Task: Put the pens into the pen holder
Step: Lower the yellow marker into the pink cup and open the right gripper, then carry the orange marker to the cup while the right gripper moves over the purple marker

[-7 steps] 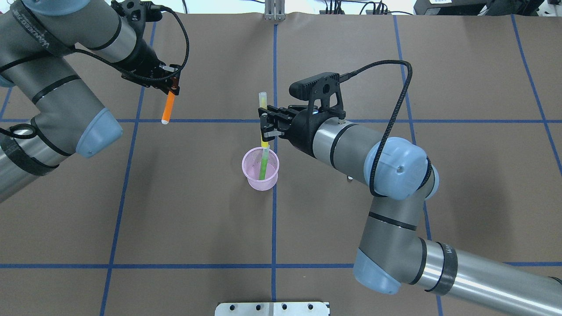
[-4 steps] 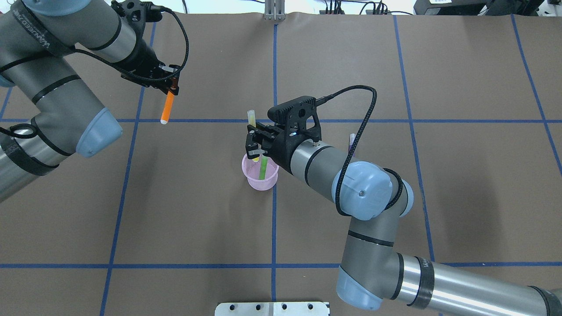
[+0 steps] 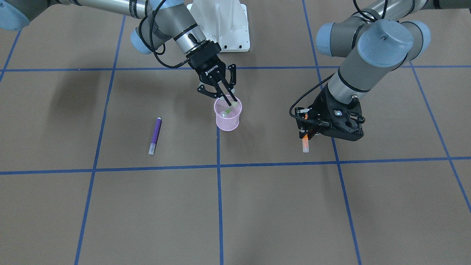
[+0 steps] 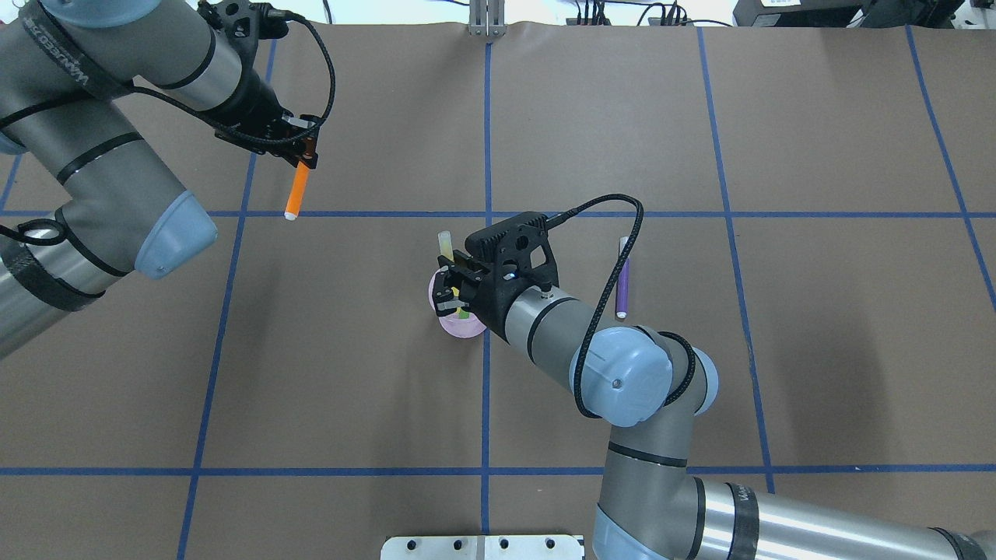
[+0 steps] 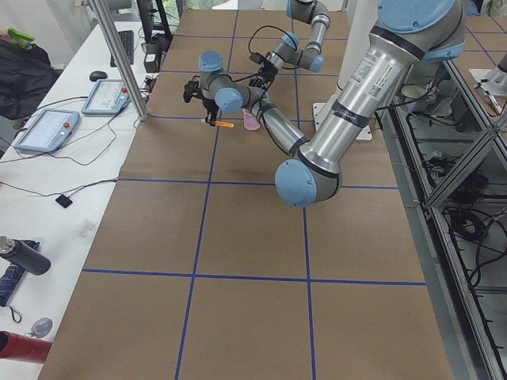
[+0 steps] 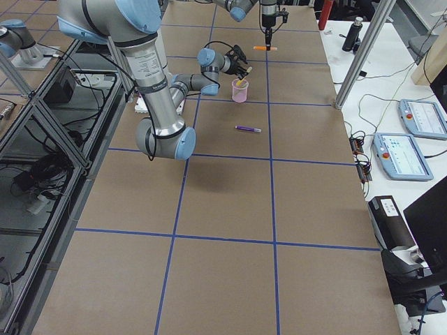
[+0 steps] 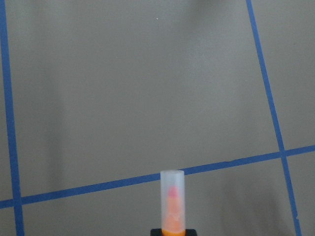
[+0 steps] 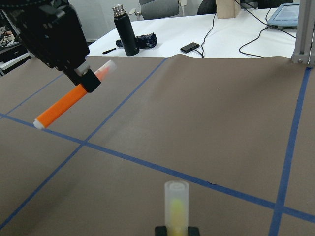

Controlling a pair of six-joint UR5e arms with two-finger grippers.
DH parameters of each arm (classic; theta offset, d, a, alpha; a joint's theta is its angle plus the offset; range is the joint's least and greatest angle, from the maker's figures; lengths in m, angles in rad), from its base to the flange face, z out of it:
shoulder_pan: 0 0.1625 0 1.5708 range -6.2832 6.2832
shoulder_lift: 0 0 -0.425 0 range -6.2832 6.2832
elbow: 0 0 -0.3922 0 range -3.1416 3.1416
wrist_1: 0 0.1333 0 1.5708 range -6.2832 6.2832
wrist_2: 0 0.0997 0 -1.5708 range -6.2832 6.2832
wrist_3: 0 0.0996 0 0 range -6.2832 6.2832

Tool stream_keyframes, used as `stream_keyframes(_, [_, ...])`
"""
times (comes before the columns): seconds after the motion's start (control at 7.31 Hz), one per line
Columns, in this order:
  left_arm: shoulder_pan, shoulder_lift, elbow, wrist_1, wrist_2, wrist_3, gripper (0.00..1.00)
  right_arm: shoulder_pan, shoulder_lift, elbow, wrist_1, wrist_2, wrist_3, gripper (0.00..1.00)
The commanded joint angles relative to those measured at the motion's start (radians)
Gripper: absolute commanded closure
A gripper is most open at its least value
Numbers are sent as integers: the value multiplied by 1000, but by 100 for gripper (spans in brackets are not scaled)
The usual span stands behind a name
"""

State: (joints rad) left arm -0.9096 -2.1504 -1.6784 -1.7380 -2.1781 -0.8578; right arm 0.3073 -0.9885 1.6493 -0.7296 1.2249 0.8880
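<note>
The pink mesh pen holder (image 3: 228,120) stands near the table's middle, half hidden under my right wrist in the overhead view (image 4: 465,328). A green pen (image 3: 227,110) stands inside it. My right gripper (image 3: 229,99) (image 4: 450,300) is at the holder's rim, shut on the yellow pen (image 4: 445,242) (image 8: 176,205), whose lower end is inside the holder. My left gripper (image 4: 304,159) (image 3: 306,131) is shut on the orange pen (image 4: 296,193) (image 7: 172,202) (image 8: 66,104) and holds it above the table, well away from the holder. The purple pen (image 4: 622,277) (image 3: 155,135) lies flat on the table.
Blue tape lines (image 4: 485,140) grid the brown table. The robot's white base (image 3: 222,23) is behind the holder. A metal plate (image 4: 482,547) sits at the near edge. A side desk with tablets (image 6: 405,136) and a dark bottle (image 8: 123,30) lies past the far edge.
My right gripper has come down and toward the robot with the yellow pen, lowering it into the holder. The purple pen has come into view from behind the right arm. The left arm has not moved.
</note>
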Motion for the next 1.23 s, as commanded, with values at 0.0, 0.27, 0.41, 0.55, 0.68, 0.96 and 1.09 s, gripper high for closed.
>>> stream_keyframes(0.0, [-5, -2, -14, 0, 3, -1, 100, -8, 5, 4, -5, -9, 0, 1])
stream_keyframes(0.27, [-32, -5, -27, -3, 6, 0, 100, 24, 8, 44, -75, 43, 14, 1])
stream_keyframes(0.41, [-34, -8, -73, -8, 8, -13, 100, 85, 1, 140, -266, 153, 64, 1])
stream_keyframes(0.55, [-35, -8, -122, -8, 53, -17, 100, 175, -1, 217, -469, 315, 80, 1])
stream_keyframes(0.68, [-32, -5, -159, -8, 133, -23, 100, 261, -10, 227, -553, 452, 81, 1])
stream_keyframes(0.96, [65, -6, -259, -20, 416, -235, 100, 395, -61, 221, -761, 702, 132, 0])
stream_keyframes(1.09, [160, -8, -303, -21, 628, -281, 100, 480, -61, 213, -886, 840, 129, 0])
